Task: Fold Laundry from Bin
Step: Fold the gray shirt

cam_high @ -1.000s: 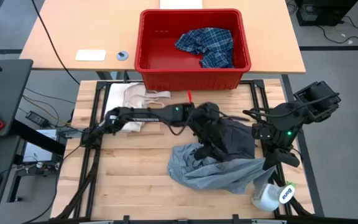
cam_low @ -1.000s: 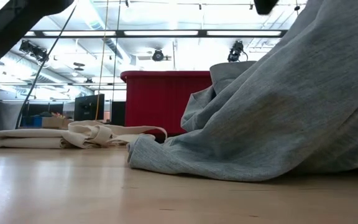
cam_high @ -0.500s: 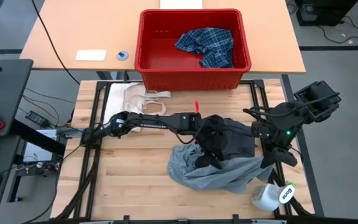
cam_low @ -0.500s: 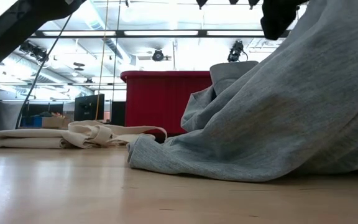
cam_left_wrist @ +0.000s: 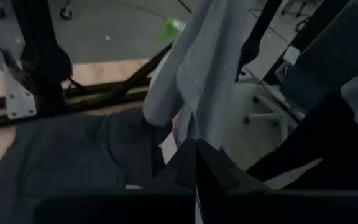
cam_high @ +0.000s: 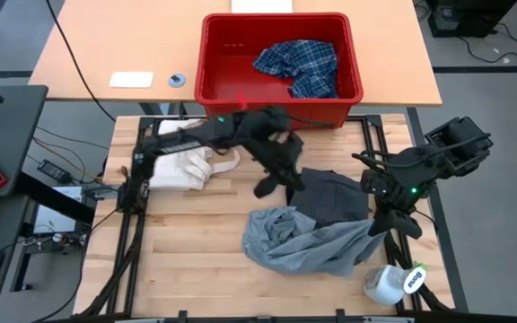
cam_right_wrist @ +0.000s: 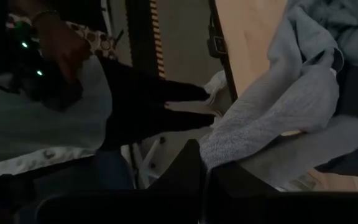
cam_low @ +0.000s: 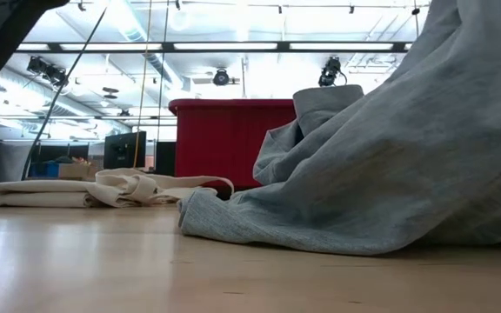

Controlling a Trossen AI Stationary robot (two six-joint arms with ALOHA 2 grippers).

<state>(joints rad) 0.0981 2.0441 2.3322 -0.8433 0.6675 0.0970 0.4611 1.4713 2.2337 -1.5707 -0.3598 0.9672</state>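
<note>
The red bin point(cam_high: 281, 99) stands beyond the table's far edge with a blue-and-white plaid shirt point(cam_high: 299, 63) lying inside. On the table a dark grey garment point(cam_high: 330, 193) lies flat. A light grey garment point(cam_high: 299, 240) lies crumpled in front of it, and its right part rises to my right gripper point(cam_high: 380, 222), which is shut on it. My left gripper point(cam_high: 266, 187) hovers shut to the left of the dark grey garment, holding nothing; in its wrist view the shut fingers point(cam_left_wrist: 196, 165) point over that garment point(cam_left_wrist: 73, 155). My right gripper pinches a bunched part of the light grey garment point(cam_right_wrist: 232, 143) between its two fingers. The fingers slant down from the table's right side. From the hold the cloth slopes down to the table, where the rest point(cam_low: 320, 217) lies in a heap.
A cream-white cloth with strap loops point(cam_high: 191, 152) lies at the table's far left. A white bottle point(cam_high: 393, 283) lies at the near right corner. A person point(cam_right_wrist: 55, 43) shows off the table in the right wrist view. Bare wood point(cam_high: 196, 260) lies near left.
My left gripper has drawn away from the garments, rising and going toward the table's far left, toward the bin. The dark grey garment it hovered over now lies uncovered on the table. My right gripper has kept its hold on the light grey garment.
</note>
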